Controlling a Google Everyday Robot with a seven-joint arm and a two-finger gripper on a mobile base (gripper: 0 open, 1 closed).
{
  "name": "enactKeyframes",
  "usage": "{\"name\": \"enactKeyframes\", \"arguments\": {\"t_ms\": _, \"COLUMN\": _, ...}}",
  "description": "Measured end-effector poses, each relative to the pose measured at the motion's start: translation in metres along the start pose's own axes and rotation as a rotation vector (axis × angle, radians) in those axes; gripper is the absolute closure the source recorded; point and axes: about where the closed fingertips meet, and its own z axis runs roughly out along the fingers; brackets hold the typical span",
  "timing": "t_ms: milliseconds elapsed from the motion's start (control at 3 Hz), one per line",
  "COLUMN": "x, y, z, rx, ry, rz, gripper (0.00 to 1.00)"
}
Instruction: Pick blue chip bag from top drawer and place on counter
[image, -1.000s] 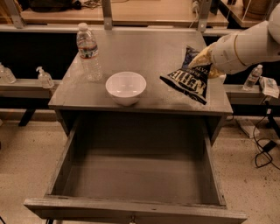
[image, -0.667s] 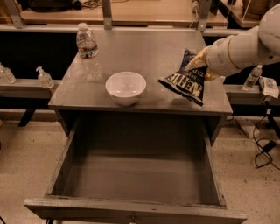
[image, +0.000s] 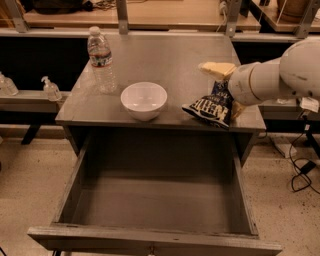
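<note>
The blue chip bag, dark navy with white lettering, touches the counter at its front right corner, its lower end on the grey top and its upper end tilted up. My gripper reaches in from the right and is open at the bag's upper end, with one yellowish finger above it and the other at its right. The top drawer is pulled fully open below the counter, and its grey bottom is bare.
A white bowl sits on the counter just left of the bag. A clear water bottle stands at the counter's left side. Hand-sanitizer bottles stand on a low shelf at the left. Cables lie on the floor at the right.
My gripper has moved the bag down and a little left, from above the counter's right side until its lower end touches the counter near the front edge.
</note>
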Motion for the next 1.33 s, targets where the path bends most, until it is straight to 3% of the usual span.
{"name": "enactKeyframes", "arguments": {"t_ms": 667, "x": -0.0018, "y": 0.0010, "z": 0.0008, "rx": -0.010, "ry": 0.014, "rz": 0.010, "gripper": 0.00}}
{"name": "enactKeyframes", "arguments": {"t_ms": 1333, "x": -0.0010, "y": -0.0003, "z": -0.0034, "rx": -0.012, "ry": 0.021, "rz": 0.013, "gripper": 0.40}}
